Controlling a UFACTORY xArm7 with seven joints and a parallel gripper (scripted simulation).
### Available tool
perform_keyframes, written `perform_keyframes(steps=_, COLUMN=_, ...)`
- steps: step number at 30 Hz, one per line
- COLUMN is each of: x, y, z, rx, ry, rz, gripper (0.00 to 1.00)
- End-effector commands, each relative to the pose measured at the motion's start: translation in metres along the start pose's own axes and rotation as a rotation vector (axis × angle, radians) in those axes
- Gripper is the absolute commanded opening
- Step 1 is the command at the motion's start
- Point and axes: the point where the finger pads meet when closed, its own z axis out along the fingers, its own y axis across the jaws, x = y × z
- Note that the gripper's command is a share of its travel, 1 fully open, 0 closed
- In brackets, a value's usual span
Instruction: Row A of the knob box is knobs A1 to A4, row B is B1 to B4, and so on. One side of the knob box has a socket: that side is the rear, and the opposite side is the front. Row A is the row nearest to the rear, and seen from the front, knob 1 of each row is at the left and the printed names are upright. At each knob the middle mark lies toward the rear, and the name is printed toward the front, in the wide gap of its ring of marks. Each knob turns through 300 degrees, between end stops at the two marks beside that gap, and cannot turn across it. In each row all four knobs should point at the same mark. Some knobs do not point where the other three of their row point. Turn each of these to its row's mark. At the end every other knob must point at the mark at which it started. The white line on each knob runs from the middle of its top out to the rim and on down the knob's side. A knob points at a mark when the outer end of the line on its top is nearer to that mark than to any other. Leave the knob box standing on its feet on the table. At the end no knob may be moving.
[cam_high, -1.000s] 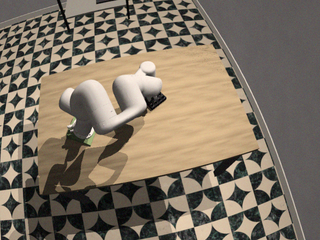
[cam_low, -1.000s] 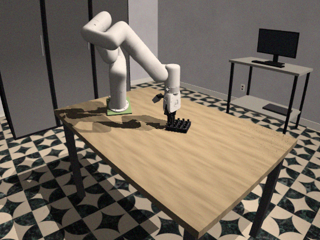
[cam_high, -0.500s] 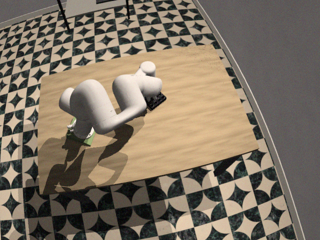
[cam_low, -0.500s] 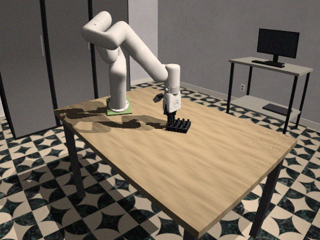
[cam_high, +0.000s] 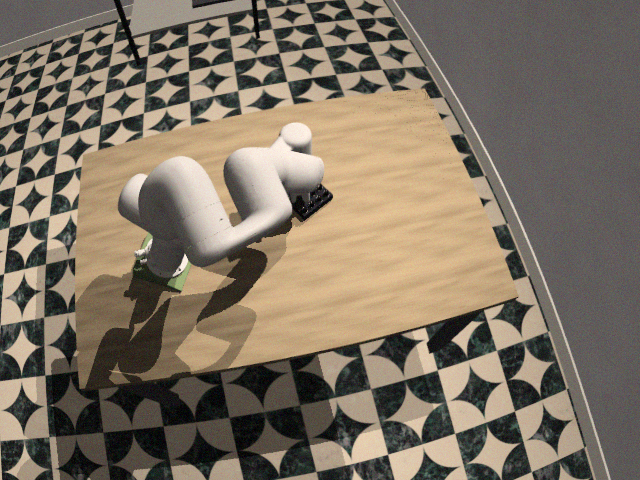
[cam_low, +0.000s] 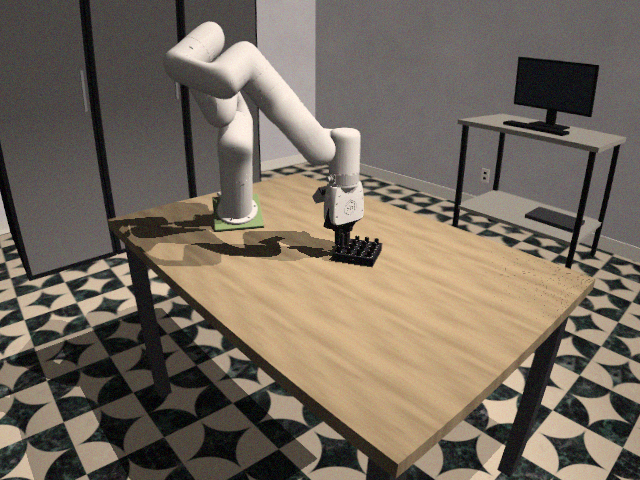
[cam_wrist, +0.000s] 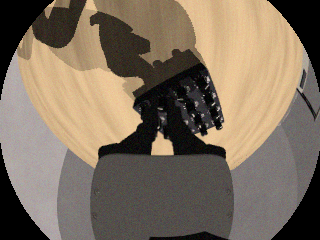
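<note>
The black knob box (cam_high: 306, 213) (cam_low: 355, 258) (cam_wrist: 191, 108) rests on the table, with rows of black knobs standing up from its top. In the wrist view it sits slanted beyond the fingers. My gripper (cam_low: 342, 243) (cam_wrist: 162, 104) points down at one end of the box, its fingers low among the knobs and close together. It is shut on a knob, which shows only as a dark shape between the fingertips. Fingers and knob are too dark to tell the knob's name. The white lines, marks, printed names and socket cannot be read; the arm hides part of the box in the top view.
The wooden table (cam_high: 392, 232) (cam_low: 392, 330) carries the box and the arm's green base plate (cam_high: 178, 284) (cam_low: 237, 226). The arm's shadow falls across the table beside the box. A desk with a monitor (cam_low: 555, 85) stands beyond the table.
</note>
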Motion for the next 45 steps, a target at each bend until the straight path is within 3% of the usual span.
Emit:
perform_keyframes(steps=1, x=-0.0009, y=0.0007, z=-0.0008, rx=0.0, ry=-0.007, rz=0.113, gripper=0.08)
perform_keyframes(steps=18, x=-0.0009, y=0.0007, z=-0.0008, rx=-0.001, ry=-0.007, rz=0.487, gripper=0.08)
perform_keyframes(steps=31, x=-0.0009, y=0.0007, z=-0.0008, rx=-0.002, ry=-0.007, rz=0.637, gripper=0.08)
perform_keyframes(steps=45, x=-0.0009, y=0.0007, z=-0.0008, rx=-0.002, ry=-0.007, rz=0.663, gripper=0.08)
